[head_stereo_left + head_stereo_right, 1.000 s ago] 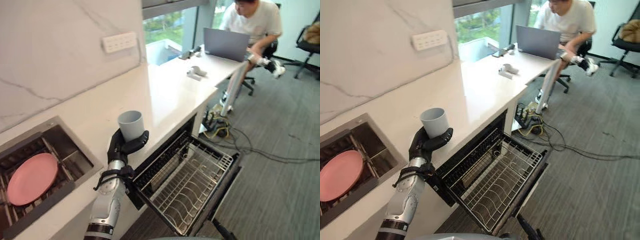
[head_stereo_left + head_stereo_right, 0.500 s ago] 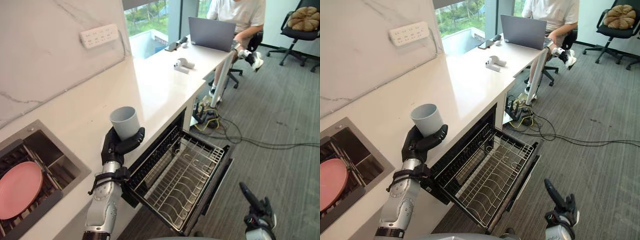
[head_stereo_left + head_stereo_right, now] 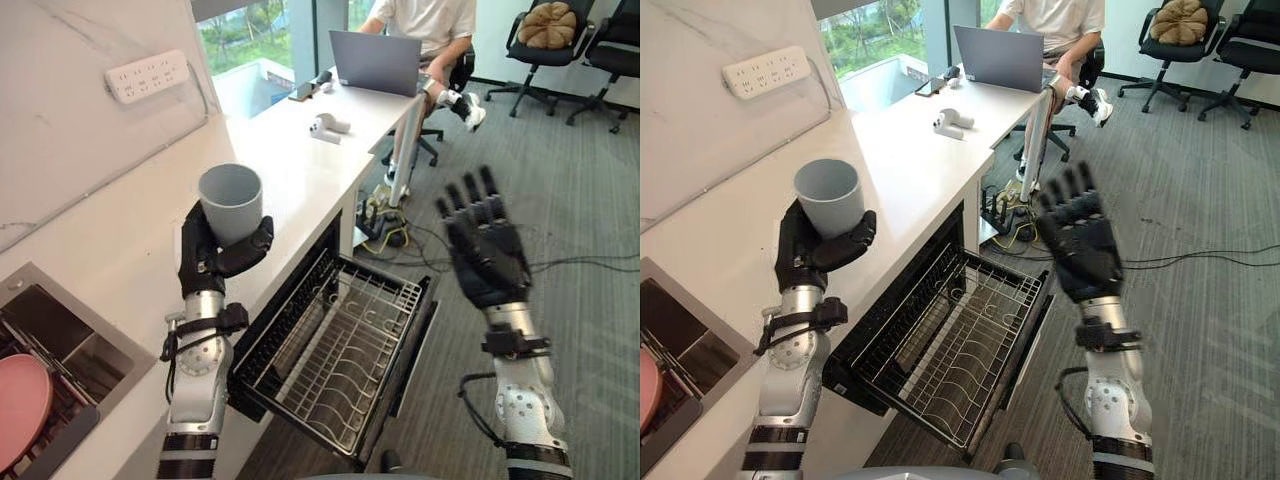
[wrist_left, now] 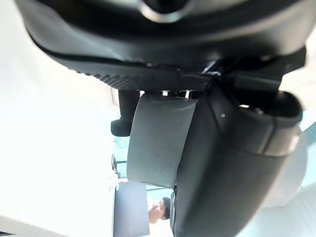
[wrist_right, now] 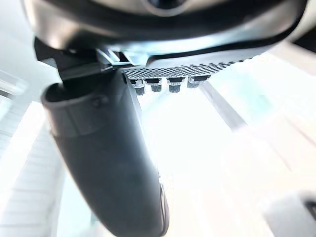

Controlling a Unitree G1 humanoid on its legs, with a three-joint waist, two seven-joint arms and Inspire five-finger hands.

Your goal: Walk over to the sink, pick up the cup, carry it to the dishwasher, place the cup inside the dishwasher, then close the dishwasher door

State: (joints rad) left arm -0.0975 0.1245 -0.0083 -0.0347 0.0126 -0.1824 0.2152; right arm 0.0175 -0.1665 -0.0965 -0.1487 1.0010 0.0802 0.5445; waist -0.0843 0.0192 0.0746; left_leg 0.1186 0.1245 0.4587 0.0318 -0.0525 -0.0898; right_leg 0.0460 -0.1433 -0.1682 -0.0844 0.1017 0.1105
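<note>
One cup (image 3: 231, 200), upright, gripped by the left hand (image 3: 200, 265), fingers curled round its lower half. One dishwasher (image 3: 345, 345), door down, at 5 o'clock from the cup. One right hand (image 3: 487, 255) at 3 o'clock, fingers spread wide. One pink plate (image 3: 18, 405) at 8 o'clock.

At the far end of the counter (image 3: 280, 150) you have a person (image 3: 420, 18) at a laptop (image 3: 375, 62); a power strip (image 3: 148, 76) sits on the wall (image 3: 60, 130).

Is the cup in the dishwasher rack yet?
No, the left hand holds the cup upright by the counter, well above the pulled-out dishwasher rack.
</note>
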